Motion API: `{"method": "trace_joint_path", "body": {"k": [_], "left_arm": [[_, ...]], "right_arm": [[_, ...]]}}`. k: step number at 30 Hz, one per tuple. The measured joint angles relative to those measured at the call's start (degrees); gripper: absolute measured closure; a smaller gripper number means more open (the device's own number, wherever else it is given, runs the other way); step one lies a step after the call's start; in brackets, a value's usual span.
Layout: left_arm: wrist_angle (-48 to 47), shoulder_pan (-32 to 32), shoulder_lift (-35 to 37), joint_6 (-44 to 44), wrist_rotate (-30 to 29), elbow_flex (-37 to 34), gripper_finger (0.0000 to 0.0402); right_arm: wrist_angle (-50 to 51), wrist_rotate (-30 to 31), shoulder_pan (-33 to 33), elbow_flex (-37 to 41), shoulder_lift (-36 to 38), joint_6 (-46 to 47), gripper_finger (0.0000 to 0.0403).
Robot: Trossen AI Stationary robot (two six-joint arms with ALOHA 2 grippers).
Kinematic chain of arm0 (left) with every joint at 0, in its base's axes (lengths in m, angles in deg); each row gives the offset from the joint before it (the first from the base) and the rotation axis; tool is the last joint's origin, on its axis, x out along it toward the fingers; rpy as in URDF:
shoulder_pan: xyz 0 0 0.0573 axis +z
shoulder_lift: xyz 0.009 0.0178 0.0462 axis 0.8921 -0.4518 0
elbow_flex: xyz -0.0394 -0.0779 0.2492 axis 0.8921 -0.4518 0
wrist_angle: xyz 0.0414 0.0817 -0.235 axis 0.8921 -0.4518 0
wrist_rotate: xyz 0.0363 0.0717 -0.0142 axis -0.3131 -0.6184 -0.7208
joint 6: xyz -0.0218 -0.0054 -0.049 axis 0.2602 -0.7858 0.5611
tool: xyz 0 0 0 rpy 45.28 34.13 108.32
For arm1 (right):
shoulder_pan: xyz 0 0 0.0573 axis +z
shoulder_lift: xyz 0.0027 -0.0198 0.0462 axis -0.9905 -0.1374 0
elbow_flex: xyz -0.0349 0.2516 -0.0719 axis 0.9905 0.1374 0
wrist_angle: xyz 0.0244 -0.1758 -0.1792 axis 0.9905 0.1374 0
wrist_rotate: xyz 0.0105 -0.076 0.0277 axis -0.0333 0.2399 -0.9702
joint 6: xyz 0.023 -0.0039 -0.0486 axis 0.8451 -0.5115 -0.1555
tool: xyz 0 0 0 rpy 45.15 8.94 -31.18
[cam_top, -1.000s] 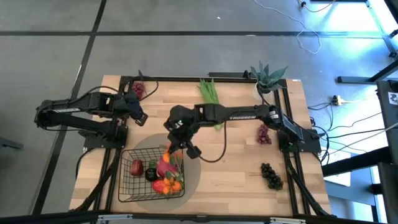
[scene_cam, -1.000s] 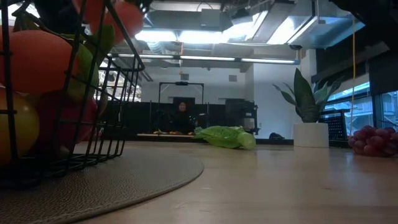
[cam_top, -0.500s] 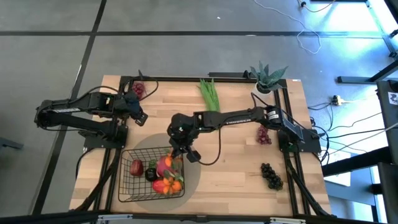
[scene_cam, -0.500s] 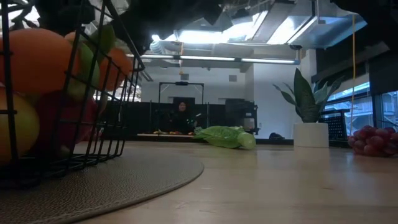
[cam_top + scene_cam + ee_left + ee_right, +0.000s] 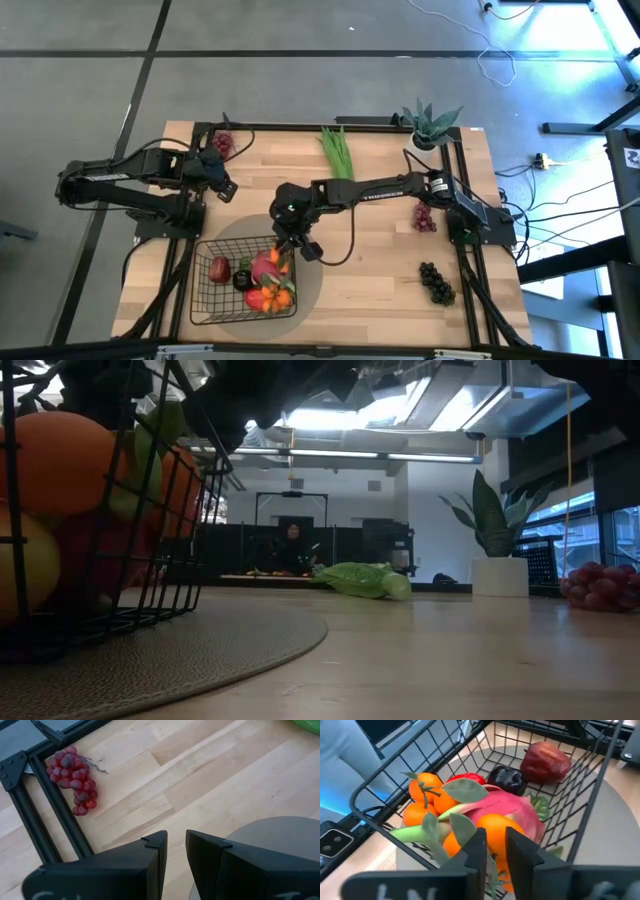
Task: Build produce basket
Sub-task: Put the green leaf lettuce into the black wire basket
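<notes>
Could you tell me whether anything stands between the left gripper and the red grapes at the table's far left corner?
Nothing visible does. The left gripper waits over bare wood, and only open tabletop lies between it and the red grapes beside the black frame rail.

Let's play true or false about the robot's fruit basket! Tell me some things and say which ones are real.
1. The basket already has fruit in it. True.
2. The pink dragon fruit lies on the bare wood. False: it sits inside the basket.
3. The right claw is above the basket's edge. True.
4. The long green bunch is in the basket. False: it lies at the table's far side.
5. The dark grapes are out on the table. True.
6. The left claw holds red grapes. False: it holds nothing.
</notes>
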Motion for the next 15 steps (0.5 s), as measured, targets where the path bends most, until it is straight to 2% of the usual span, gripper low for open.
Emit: {"method": "trace_joint_path", "body": {"k": [5, 10, 15], "left_arm": [[-0.01, -0.02, 0.0, 0.0, 0.0, 0.0, 0.0342], [-0.02, -0.02, 0.0, 0.04, 0.0, 0.0, 0.0342], [-0.02, 0.01, 0.0, 0.15, -0.04, 0.0, 0.0342]], "right_arm": [[1.2, 0.76, 0.0, -1.55, -0.04, -0.14, 0.0315], [7.68, 1.32, -0.35, -6.48, -0.04, -0.48, 0.0309], [18.0, 9.45, -1.0, -14.08, -0.04, -0.54, 0.0309]]}}
